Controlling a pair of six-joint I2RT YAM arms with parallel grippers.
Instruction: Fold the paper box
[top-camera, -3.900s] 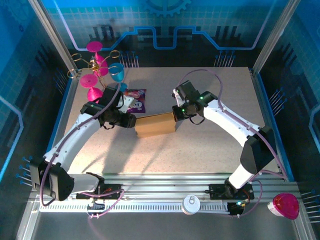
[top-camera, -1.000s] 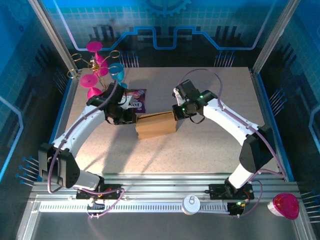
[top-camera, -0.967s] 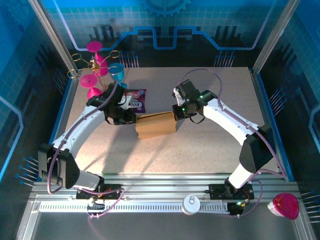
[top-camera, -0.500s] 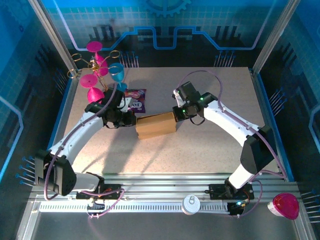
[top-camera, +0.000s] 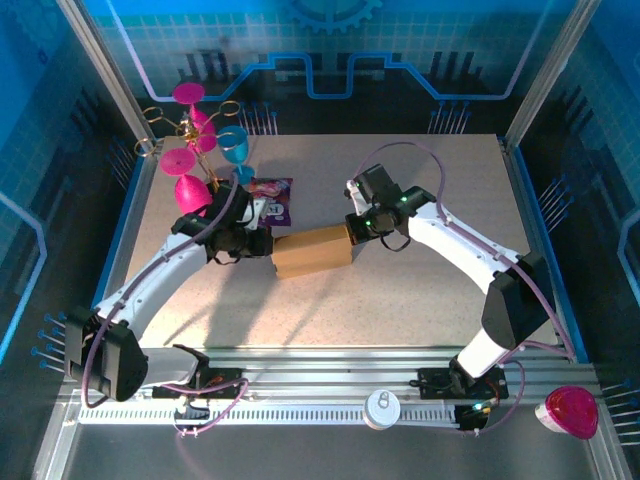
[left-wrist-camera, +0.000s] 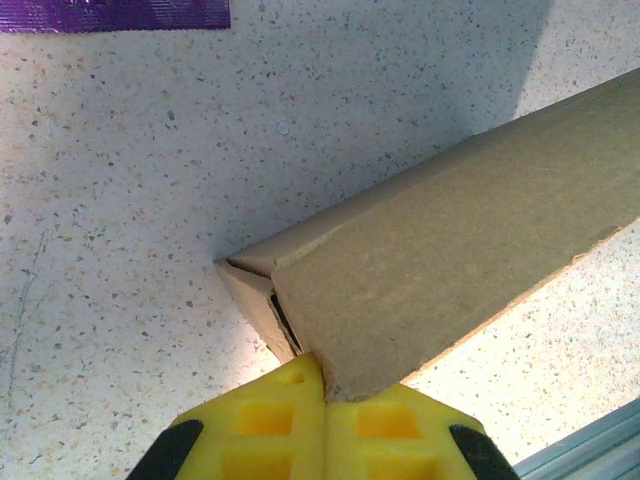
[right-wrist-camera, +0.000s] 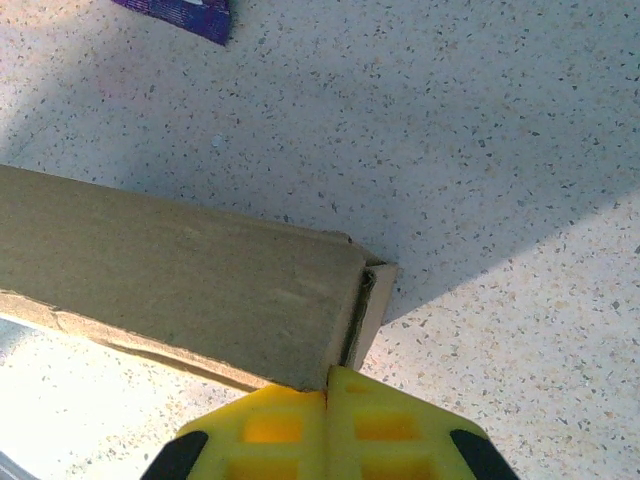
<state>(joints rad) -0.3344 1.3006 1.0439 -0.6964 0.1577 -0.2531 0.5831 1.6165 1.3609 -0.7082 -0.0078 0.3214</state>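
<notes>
A: Where is the paper box (top-camera: 312, 251)?
B: It lies flat on the bench (top-camera: 400, 300), about midway between the near and far edges, a little left of centre.
A: State of the grippers?
B: The left gripper (left-wrist-camera: 325, 385) is closed, pads pressed together, tips touching the box's left end corner. The right gripper (right-wrist-camera: 327, 385) is closed likewise, tips against the right end.
A: Beyond the box?
B: A purple packet (top-camera: 270, 200) lies flat towards the far left corner, apart from the box.
</notes>
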